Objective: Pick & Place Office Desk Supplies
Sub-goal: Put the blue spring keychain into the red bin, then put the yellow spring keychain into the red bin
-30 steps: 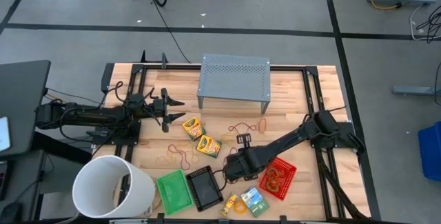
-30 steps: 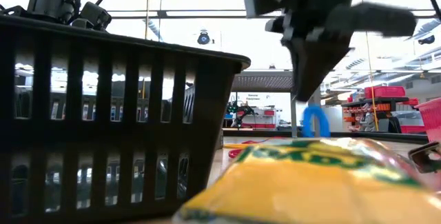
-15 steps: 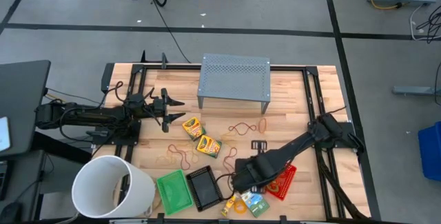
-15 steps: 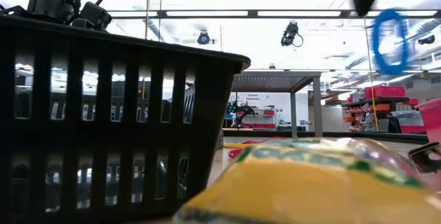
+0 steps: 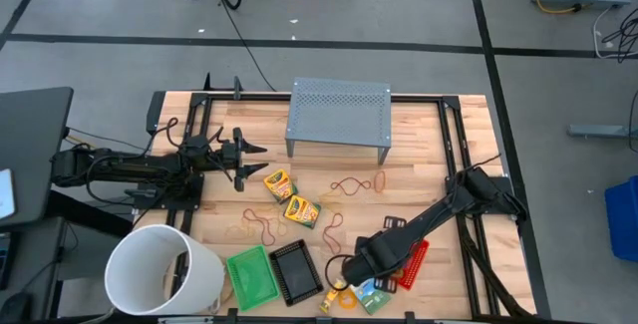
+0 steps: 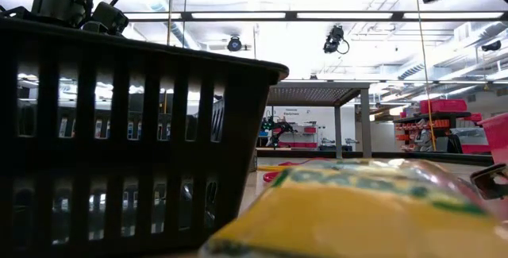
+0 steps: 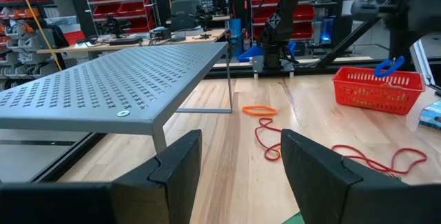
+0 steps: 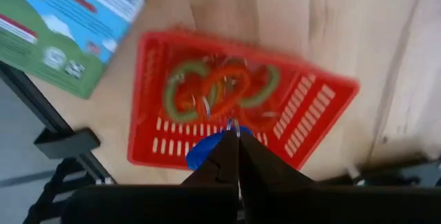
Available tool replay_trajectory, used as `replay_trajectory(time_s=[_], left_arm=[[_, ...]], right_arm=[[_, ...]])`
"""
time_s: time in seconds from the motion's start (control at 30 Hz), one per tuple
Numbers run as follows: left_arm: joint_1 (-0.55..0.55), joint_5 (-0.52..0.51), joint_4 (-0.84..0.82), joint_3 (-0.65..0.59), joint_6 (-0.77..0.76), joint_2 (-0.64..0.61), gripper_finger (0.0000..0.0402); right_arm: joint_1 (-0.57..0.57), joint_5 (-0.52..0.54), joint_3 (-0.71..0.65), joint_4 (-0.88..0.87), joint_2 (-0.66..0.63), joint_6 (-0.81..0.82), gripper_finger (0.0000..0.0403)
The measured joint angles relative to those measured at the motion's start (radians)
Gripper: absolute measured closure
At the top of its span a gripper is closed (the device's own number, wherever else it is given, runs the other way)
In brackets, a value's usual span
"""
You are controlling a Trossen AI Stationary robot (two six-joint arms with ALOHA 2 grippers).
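My right gripper (image 8: 238,156) is shut on a blue ring (image 8: 205,152) and hangs above the red mesh tray (image 8: 313,107). Green and orange rings (image 8: 220,89) lie in that tray. The left wrist view also shows the blue ring (image 7: 388,66) over the red tray (image 7: 375,89). My left gripper (image 5: 246,162) is open and empty at the table's left. Two crayon boxes (image 5: 289,196), brown rubber bands (image 5: 259,229), an orange ring (image 5: 380,180), a green tray (image 5: 251,276), a black tray (image 5: 296,271) and a yellow glue stick (image 5: 332,297) lie on the table. My right gripper pinches the blue ring by one stretch of its rim (image 8: 219,147) between its two shut fingers. The fingers come from above, pointing down. The ring sticks out to one side of the fingertips and is lifted clear, above the red tray.
A big white bucket (image 5: 164,269) stands at the near left corner. A grey perforated stand (image 5: 339,113) stands at the far middle. A green-blue box (image 5: 371,292) lies beside the red tray (image 5: 419,260). The black tray (image 6: 119,131) fills the low view's left.
My right gripper has risen with the blue ring, lifting it clear of the table. It has carried the ring toward the near right, over the red tray. The ring has left the low view at the top.
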Motion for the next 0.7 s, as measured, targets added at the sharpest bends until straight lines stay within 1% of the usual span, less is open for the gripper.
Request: replay_trajectory(time_s=[0.1,0.2,0.3,0.53,0.7], left_arm=[[0.000,0.000,0.000,0.000,0.000,0.000,0.0198],[0.000,0.000,0.000,0.000,0.000,0.000,0.0198],[0.000,0.000,0.000,0.000,0.000,0.000,0.0198],[0.000,0.000,0.000,0.000,0.000,0.000,0.0198],[0.000,0.000,0.000,0.000,0.000,0.000,0.0198]], right_arm=[[-0.001,-0.011,-0.038,-0.001,0.000,0.008,0.0400],[-0.001,-0.016,-0.074,0.000,0.000,0.037,0.0385],[-0.003,-0.017,-0.092,0.000,0.000,0.041,0.0362],[-0.010,0.025,-0.096,0.004,0.000,0.048,0.0296],[-0.023,0.024,-0.096,0.023,0.000,0.048,0.0256]])
